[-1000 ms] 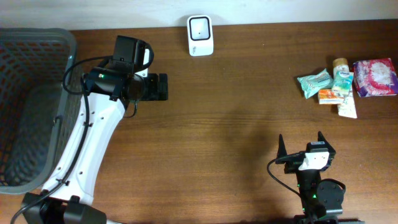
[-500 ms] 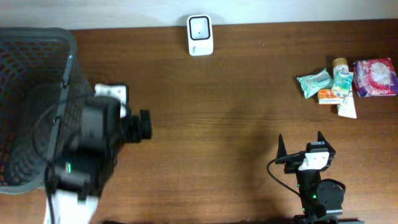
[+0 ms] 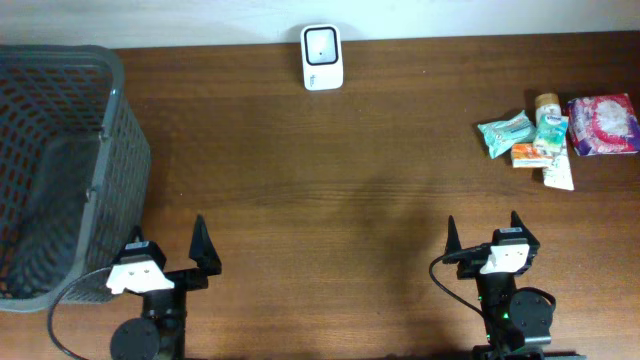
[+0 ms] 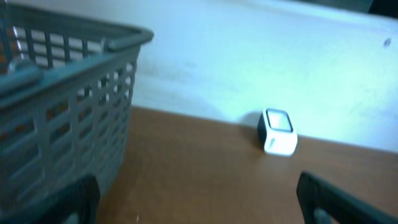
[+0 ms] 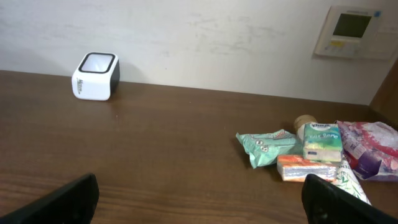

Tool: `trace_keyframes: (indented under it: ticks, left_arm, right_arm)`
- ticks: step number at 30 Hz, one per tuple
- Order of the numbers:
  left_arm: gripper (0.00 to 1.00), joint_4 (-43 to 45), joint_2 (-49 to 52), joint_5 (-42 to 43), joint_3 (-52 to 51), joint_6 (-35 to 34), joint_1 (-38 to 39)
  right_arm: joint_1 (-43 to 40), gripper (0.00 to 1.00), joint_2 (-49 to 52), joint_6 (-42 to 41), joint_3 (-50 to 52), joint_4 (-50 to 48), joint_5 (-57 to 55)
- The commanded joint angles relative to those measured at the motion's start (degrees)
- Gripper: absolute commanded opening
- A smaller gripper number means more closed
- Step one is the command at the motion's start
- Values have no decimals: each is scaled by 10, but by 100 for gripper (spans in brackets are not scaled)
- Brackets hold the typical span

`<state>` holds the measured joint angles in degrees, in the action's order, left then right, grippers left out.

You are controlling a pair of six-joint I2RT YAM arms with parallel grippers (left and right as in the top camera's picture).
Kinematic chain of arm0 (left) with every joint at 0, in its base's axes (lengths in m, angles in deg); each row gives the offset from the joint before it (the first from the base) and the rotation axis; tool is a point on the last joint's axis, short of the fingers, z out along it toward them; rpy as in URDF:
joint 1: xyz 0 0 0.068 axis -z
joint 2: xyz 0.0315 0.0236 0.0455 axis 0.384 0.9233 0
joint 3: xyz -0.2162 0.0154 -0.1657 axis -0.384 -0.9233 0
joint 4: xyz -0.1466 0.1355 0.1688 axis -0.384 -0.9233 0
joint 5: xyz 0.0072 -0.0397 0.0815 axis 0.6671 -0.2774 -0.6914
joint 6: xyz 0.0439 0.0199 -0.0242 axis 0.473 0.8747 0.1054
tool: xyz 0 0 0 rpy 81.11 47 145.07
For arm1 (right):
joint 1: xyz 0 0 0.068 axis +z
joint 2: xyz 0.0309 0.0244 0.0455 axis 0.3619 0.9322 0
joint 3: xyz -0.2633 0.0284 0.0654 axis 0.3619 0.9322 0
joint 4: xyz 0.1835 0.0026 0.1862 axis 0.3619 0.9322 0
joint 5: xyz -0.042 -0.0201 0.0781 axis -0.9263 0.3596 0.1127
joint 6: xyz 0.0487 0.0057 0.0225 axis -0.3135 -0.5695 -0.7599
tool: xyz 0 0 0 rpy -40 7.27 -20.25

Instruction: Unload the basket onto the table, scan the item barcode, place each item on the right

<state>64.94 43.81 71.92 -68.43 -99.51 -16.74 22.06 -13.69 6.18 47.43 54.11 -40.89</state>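
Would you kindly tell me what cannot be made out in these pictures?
Barcodes on the items: too small in the overhead and right wrist views.
Pink packet: cut off by the right edge of the right wrist view.
Basket: its left side runs off the overhead frame; its inside is hidden by its wall in the left wrist view.
Scanner face: blurred in the left wrist view.

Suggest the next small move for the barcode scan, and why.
Probably extend the right gripper toward the green packet on the scanner side of the pile. That gripper sits open and empty at the near edge, nothing is lifted, and the pile lies on its side.
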Motion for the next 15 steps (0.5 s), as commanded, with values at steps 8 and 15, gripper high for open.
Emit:
trace_keyframes:
  ticks: [8,15]
  left_arm:
    - [99,248,-47,31,-164,40,-32]
    - [99,84,-47,72,-164,127,-64]
  right_arm:
    - [4,99,-5,2,4,3,1]
    - [4,99,-5,2,4,3,1]
